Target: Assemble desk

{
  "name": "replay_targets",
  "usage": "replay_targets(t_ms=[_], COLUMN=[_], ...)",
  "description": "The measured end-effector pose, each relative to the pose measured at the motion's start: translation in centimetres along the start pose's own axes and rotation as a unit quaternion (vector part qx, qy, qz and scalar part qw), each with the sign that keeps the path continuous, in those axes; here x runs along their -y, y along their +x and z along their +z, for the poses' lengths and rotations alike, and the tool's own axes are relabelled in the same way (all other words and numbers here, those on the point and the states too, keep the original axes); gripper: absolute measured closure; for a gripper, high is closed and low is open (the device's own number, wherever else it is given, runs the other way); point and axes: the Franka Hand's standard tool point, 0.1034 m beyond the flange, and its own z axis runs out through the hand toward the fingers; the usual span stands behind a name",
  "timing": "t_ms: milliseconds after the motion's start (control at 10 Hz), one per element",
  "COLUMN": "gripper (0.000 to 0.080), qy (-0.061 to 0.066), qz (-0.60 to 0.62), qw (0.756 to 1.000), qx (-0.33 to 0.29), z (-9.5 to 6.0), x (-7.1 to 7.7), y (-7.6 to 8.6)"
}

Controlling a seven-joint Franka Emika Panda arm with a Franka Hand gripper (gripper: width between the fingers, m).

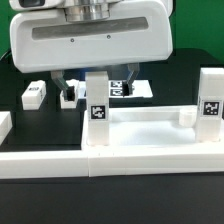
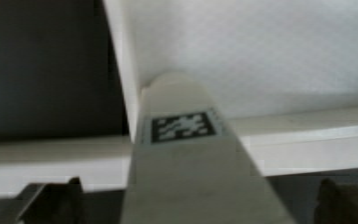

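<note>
The white desk top (image 1: 150, 127) lies on the table with two white tagged legs standing up from it. One leg (image 1: 98, 108) is at a near corner and the other leg (image 1: 210, 98) is at the exterior view's right. My gripper (image 1: 94, 88) hangs over the first leg with its fingers on either side of it. In the wrist view that leg (image 2: 188, 150) rises between my two dark fingertips (image 2: 51, 203), with a gap on each side. My gripper (image 2: 197, 205) is open. The desk top's inner face (image 2: 265, 60) lies beyond the leg.
A loose white leg (image 1: 33, 94) lies on the black table at the exterior view's left, and another white part (image 1: 4, 124) sits at the far left edge. The marker board (image 1: 138, 89) lies behind the desk. A long low white wall (image 1: 60, 165) runs along the front.
</note>
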Motion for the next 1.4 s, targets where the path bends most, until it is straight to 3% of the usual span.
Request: replay_targets(t_ms=[200,400,600,800,1100,1200,1400], gripper=[0.0176,0.0510,0.0509,0.0509,0.0509,0.0509,0.0509], qy=[-0.001,-0.002,-0.002,-0.004,0.002,0.010,0.020], qz=[0.023,0.099,0.179,0.313,0.524,0.624,0.723], qw=[1.000,0.995,0.984,0.949,0.851,0.780,0.688], qx=[0.001,0.001,0.000,0.019,0.032,0.045,0.053], z=[0.03,0.04,0.07,0.06,0.11,0.10,0.09], x=[-0.06,-0.20,-0.42,-0.57,-0.78,-0.65,-0.68], y=[-0.04,-0.05,-0.07,-0.05,-0.09,-0.11,-0.04])
